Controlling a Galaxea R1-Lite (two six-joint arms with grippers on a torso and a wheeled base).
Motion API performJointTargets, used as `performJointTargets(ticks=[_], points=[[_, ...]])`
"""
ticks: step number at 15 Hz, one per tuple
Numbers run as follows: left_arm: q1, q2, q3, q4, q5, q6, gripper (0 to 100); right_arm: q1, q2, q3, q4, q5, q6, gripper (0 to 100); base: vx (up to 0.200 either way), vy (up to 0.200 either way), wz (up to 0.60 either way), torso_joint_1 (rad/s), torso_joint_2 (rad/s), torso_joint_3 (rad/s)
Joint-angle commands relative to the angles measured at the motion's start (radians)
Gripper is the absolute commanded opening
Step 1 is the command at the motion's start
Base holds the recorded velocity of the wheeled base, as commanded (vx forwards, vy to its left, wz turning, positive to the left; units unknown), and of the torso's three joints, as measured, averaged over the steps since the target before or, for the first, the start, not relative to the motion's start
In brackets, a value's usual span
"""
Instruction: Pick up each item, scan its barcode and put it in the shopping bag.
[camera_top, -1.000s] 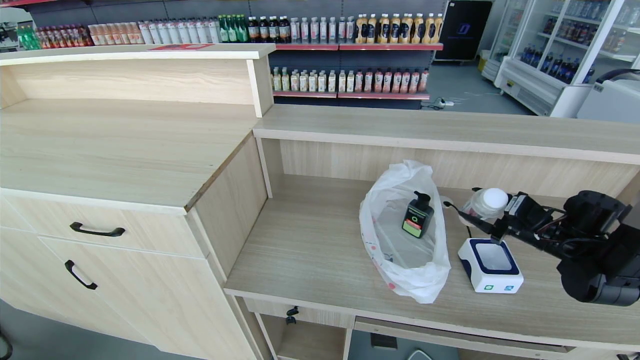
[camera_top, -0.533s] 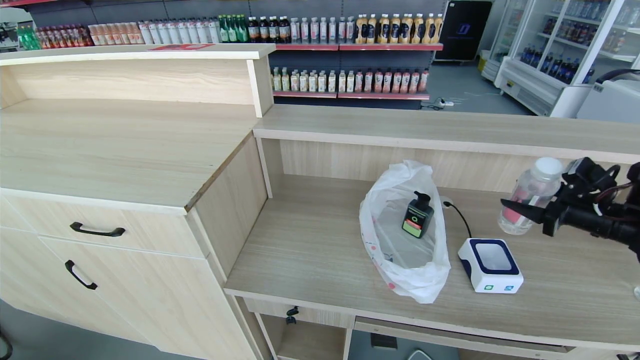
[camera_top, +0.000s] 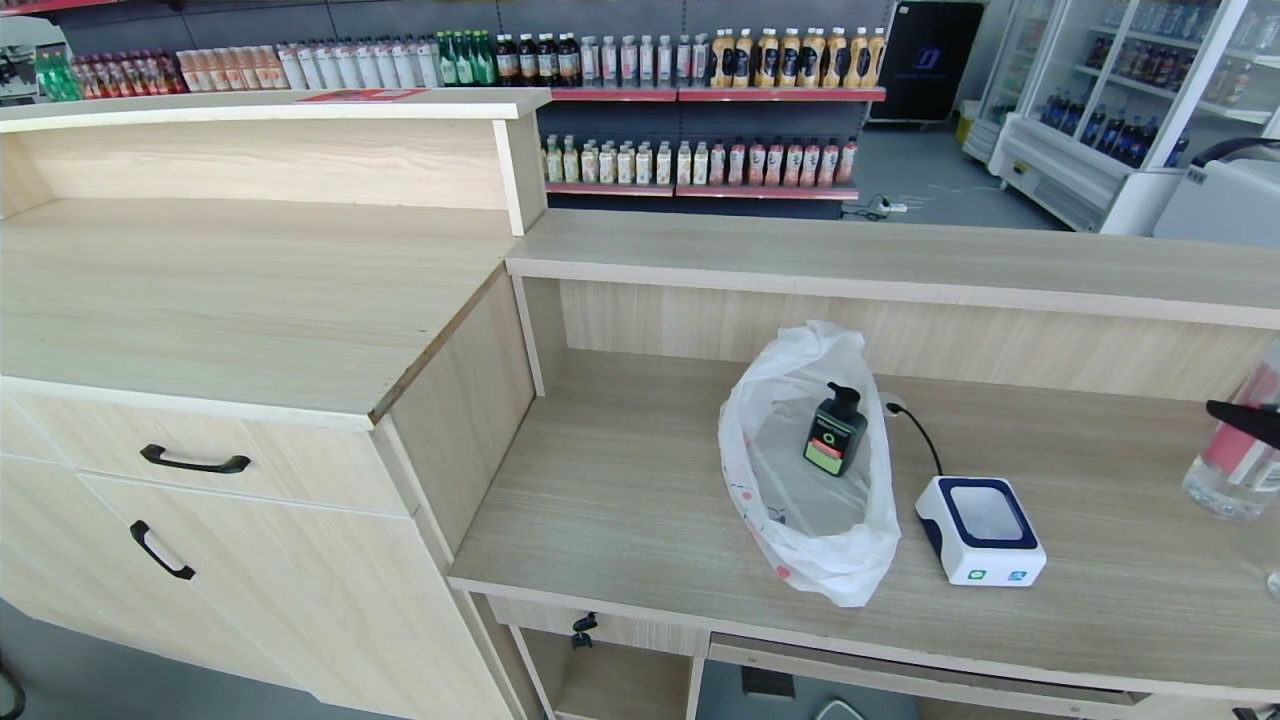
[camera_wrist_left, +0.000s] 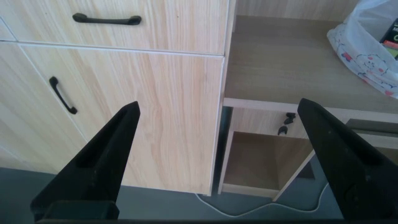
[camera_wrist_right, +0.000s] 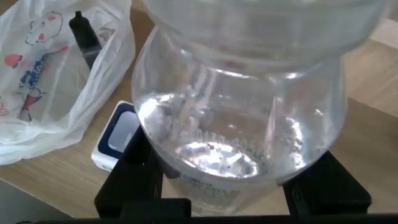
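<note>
My right gripper (camera_wrist_right: 236, 186) is clamped around the lower body of a clear bottle (camera_wrist_right: 242, 106) with a pink label. It holds the bottle about upright at the far 3 o'clock edge of the worktop (camera_top: 640, 500); I can't tell whether the base touches the wood. The barcode scanner (camera_top: 980, 530) sits well apart at the bottle's 9 o'clock, window facing up. Just beyond it, also at 9 o'clock, the shopping bag (camera_top: 810, 470) lies open with a dark pump bottle (camera_top: 836, 432) inside.

My left gripper (camera_wrist_left: 219, 106) hangs wide open and empty, high in front of the cabinet.

I judge the pick done. Next I need to carry the bottle toward 9 o'clock, turn its label down over the scanner window, then move on to the bag mouth.
</note>
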Motion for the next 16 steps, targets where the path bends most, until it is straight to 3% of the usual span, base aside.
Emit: performJointTargets(ticks=[1,4,5,7,8,11,15,16], points=[[0.000,0.001,0.000,0.000,0.000,0.000,100,-0.061,-0.096,0.014,0.053,-0.001,0.008,0,0.000,0.000,0.00,0.000,0.00,0.000],[0.000,0.001,0.000,0.000,0.000,0.000,100,-0.078,-0.127,0.029,0.074,-0.001,0.018,0,0.000,0.000,0.00,0.000,0.00,0.000],[0.000,0.001,0.000,0.000,0.000,0.000,100,-0.065,-0.139,0.023,0.073,-0.003,0.088,0,0.000,0.000,0.00,0.000,0.00,0.000],[0.000,0.001,0.000,0.000,0.000,0.000,100,0.008,-0.157,0.006,0.070,-0.112,0.171,0,0.000,0.000,0.30,-0.001,0.00,0.006],[0.000,0.000,0.000,0.000,0.000,0.000,100,0.088,-0.163,0.002,0.064,-0.199,0.251,0,0.000,0.000,0.60,-0.002,0.00,0.002],[0.000,0.001,0.000,0.000,0.000,0.000,100,0.240,-0.122,0.032,0.024,-0.232,0.283,0,0.000,0.000,0.20,-0.006,0.00,0.001],[0.000,0.001,0.000,0.000,0.000,0.000,100,0.438,0.100,0.196,-0.423,-0.232,0.285,0,0.000,0.000,0.00,0.000,0.00,0.000],[0.000,0.001,0.000,0.000,0.000,0.000,100,0.453,0.128,0.206,-0.475,-0.232,0.286,0,0.000,0.000,0.00,0.000,0.00,0.000]])
